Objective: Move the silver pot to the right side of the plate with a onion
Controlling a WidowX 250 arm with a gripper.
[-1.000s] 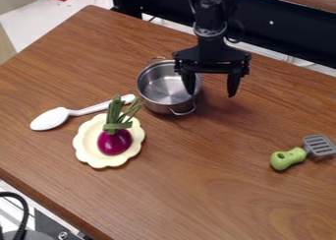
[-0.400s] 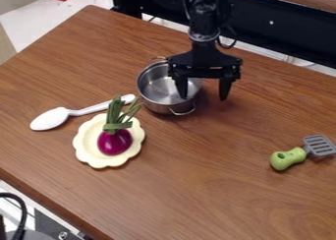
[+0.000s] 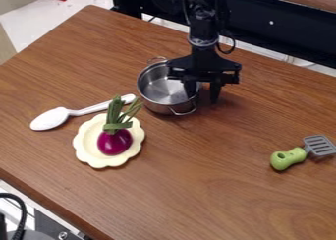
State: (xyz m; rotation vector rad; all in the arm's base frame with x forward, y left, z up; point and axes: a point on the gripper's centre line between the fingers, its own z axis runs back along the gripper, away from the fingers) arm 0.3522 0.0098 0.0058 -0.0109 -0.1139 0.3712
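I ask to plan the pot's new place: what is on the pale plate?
A purple onion with green leaves sits on the plate. The surface directly under the onion is covered.

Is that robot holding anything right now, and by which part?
Nothing looks held: the hand straddles the rim of the silver pot, one finger inside, the other outside and apart from its wall.

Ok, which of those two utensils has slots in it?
The green-handled spatula: its grey head is slotted, while the white spoon beside the plate has a solid bowl.

A white spoon [image 3: 51,119] and a green-handled grey spatula [image 3: 289,158] lie on the brown wooden table [image 3: 190,190].
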